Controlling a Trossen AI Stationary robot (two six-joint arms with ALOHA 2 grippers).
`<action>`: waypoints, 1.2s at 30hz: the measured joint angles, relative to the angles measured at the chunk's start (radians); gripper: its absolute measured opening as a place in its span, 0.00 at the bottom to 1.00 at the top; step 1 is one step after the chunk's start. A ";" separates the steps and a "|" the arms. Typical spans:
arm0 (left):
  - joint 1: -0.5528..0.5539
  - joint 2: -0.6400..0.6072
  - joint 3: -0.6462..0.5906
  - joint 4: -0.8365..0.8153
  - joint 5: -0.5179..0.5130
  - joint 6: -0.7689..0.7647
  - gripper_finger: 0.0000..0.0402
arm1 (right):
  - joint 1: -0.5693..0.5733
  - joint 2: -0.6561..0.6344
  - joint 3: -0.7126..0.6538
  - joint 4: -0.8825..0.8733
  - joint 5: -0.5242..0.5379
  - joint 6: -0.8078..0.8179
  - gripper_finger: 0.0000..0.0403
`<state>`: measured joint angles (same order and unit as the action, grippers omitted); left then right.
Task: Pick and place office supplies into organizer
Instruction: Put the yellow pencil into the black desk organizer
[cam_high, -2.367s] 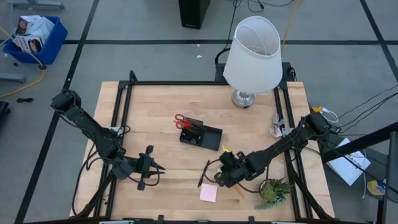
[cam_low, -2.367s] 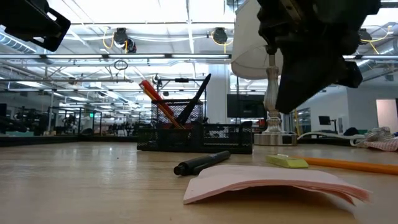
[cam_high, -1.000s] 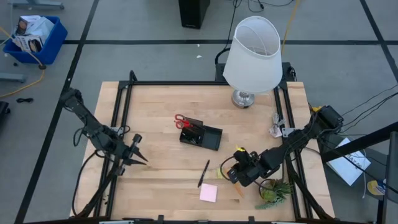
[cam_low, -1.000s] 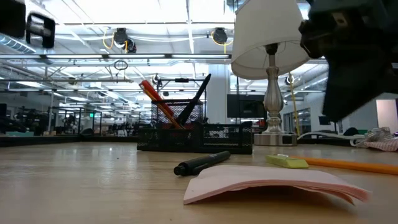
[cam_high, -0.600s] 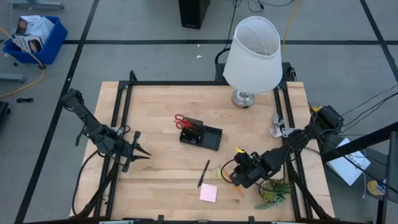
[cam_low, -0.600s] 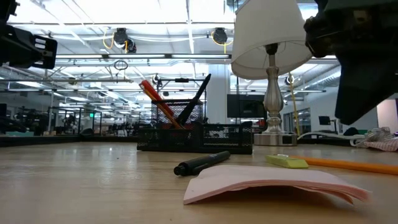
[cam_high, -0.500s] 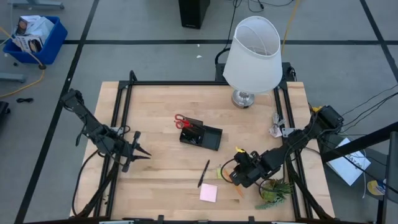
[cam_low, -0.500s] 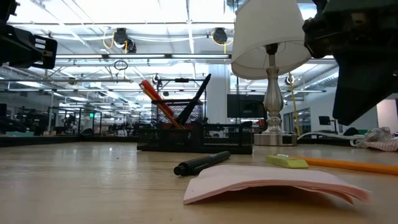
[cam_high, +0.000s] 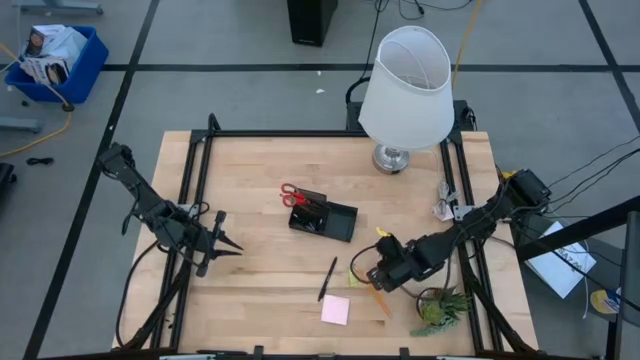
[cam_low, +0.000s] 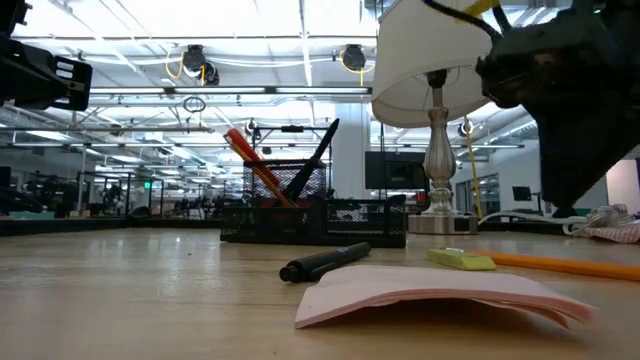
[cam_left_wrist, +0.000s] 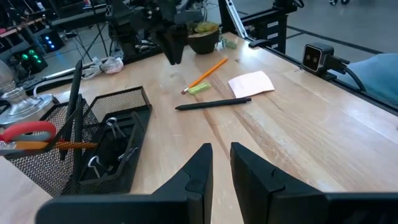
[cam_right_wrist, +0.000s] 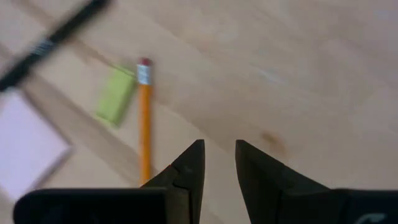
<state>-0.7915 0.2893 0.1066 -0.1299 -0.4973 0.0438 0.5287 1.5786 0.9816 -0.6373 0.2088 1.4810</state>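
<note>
Right end effector (cam_right_wrist: 216, 163) slightly parted, empty, above orange pencil (cam_right_wrist: 144, 124), left end effector (cam_left_wrist: 220, 163) narrowly parted, empty.

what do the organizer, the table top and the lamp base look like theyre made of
Organizer: looks like black wire mesh, probably metal; the grid lets light through its walls.
Table top: pale wood planks with visible grain and seams, smooth, likely sealed.
Lamp base: appears to be polished silvery metal, since it shines; could be plated.
</note>
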 joint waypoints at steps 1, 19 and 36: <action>0.000 0.000 0.000 0.000 0.000 0.000 0.16 | 0.000 0.027 0.029 -0.052 -0.017 0.008 0.20; 0.000 0.005 0.001 0.000 0.000 0.000 0.16 | -0.013 0.393 0.585 -0.452 0.079 -0.106 0.21; 0.000 0.005 0.001 0.003 0.000 0.000 0.16 | -0.045 0.433 0.488 -0.296 0.016 -0.115 0.43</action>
<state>-0.7914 0.2943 0.1078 -0.1268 -0.4976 0.0441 0.4839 2.0116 1.4700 -0.9336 0.2250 1.3657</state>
